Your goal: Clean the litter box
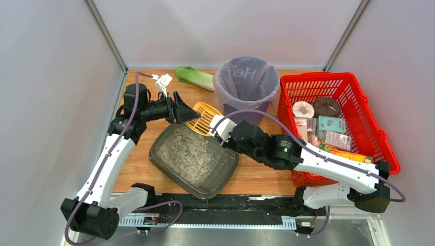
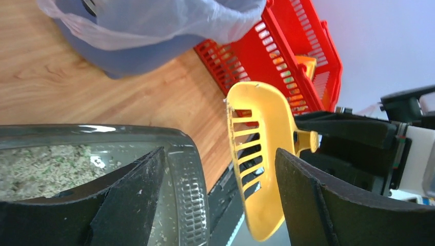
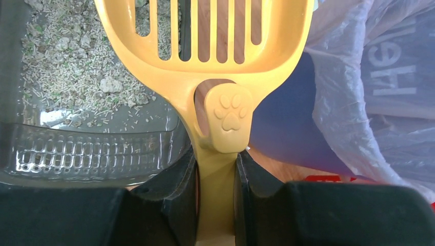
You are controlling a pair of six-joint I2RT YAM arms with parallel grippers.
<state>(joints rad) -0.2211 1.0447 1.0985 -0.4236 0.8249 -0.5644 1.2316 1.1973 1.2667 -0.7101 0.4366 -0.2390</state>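
The litter box is stood near the bin. The scoop is clamped by its handle in the right gripper, held out over the far rim for the left gripper to take. The left gripper is spread wide, empty, presumably to grip the scoop

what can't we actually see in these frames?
Scoop front edge: right wrist view, cut off by the top edge.
Bin bottom: top view, hidden by its bag.
Basket package labels: top view, too small.
Part of litter box: left wrist view, behind left gripper finger.
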